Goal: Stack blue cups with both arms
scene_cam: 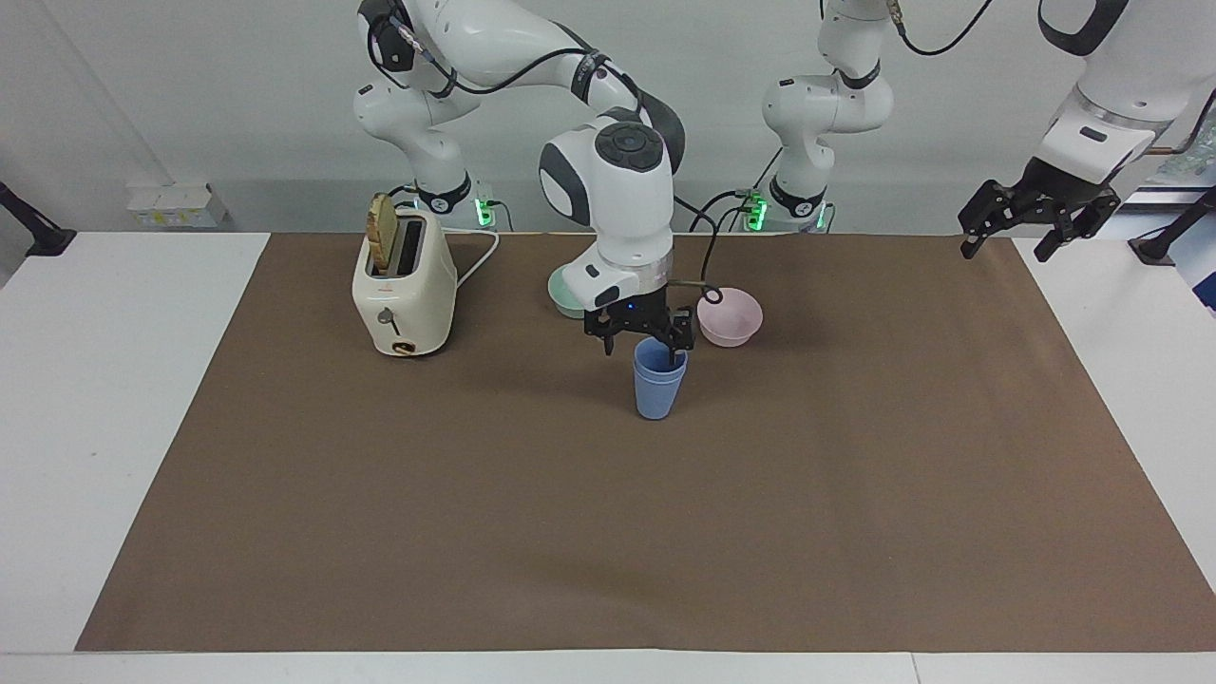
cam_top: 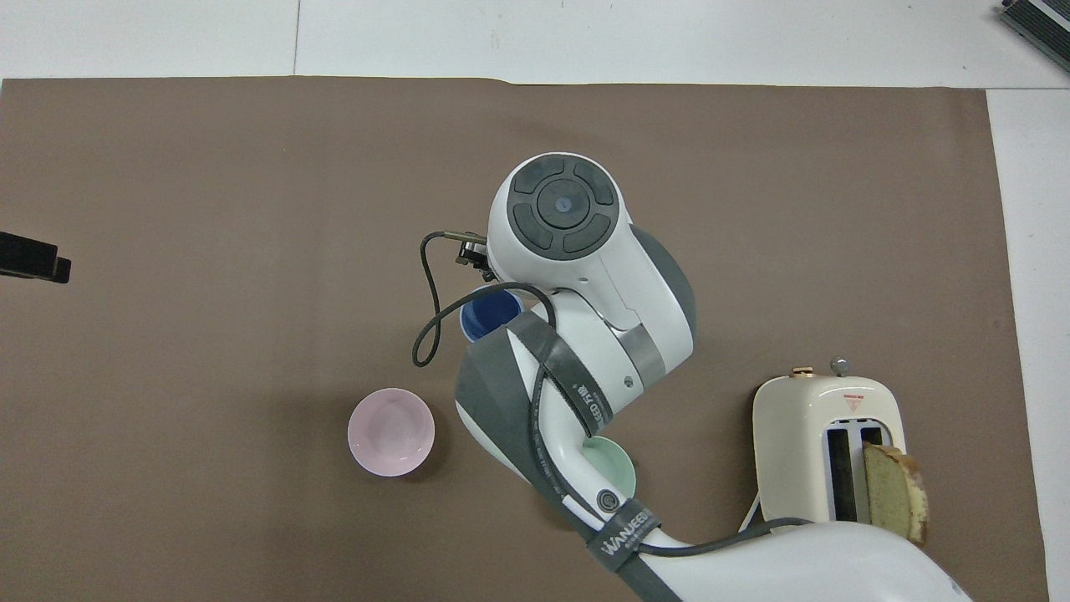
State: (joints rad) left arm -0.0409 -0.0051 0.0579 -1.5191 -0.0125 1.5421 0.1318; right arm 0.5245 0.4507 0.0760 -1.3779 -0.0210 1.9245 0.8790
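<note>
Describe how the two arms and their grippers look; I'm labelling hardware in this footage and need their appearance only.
Both arms are glossy white with rounded shells and dark grey joints. The right arm has a dark grey round end cap with segmented pads, black cables along it, and a dark strap with white lettering. The right gripper and the left gripper are black, angular, two-fingered linkages; a small blue light shows on the right one.
</note>
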